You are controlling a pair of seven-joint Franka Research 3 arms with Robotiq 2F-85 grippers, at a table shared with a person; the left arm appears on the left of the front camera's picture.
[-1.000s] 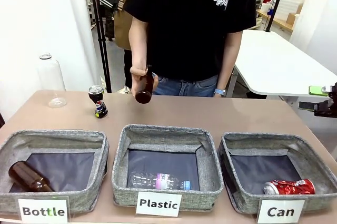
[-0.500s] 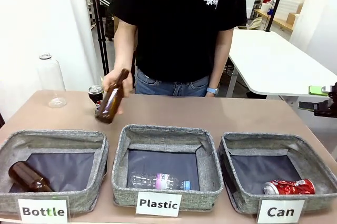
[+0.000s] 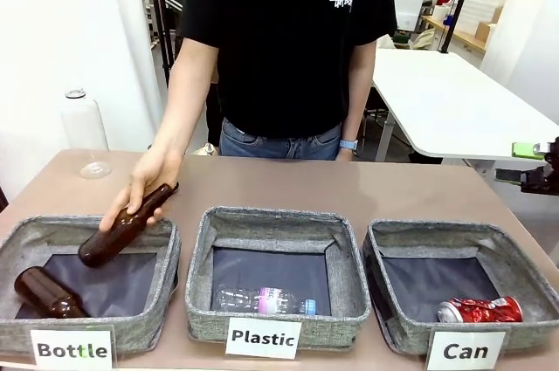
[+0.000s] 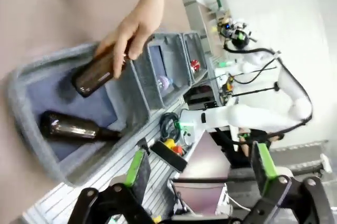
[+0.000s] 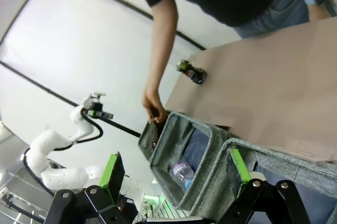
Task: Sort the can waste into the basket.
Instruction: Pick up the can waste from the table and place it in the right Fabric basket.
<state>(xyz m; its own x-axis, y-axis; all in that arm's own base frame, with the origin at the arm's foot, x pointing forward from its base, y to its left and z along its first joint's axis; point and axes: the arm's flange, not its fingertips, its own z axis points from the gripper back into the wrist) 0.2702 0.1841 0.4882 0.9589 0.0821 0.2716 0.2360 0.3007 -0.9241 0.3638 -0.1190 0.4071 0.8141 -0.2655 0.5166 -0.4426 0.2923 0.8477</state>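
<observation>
**Can waste, two pieces.**

- **Red can** (image 3: 479, 309): lies on its side on the floor of the basket (image 3: 434, 233) labelled "Can", at five o'clock within it, near the front wall. Already sorted.
- **Dark can** (image 5: 192, 72): on the bare table, standing upright, at one o'clock from the centre of the right wrist view. It is well apart from that basket.
- **Handling, as judged:** thin metal, light and smooth. It dents if squeezed and is apt to roll. Take it across the mid-body with gentle pressure.
- **Left gripper** (image 4: 200, 163): jaws spread, nothing between them.
- **Right gripper** (image 5: 175, 174): likewise spread and empty.
- **Nearby:** a person's hand (image 3: 144, 181) holds a brown bottle (image 3: 113, 236) over the "Bottle" basket (image 3: 44, 227).
</observation>
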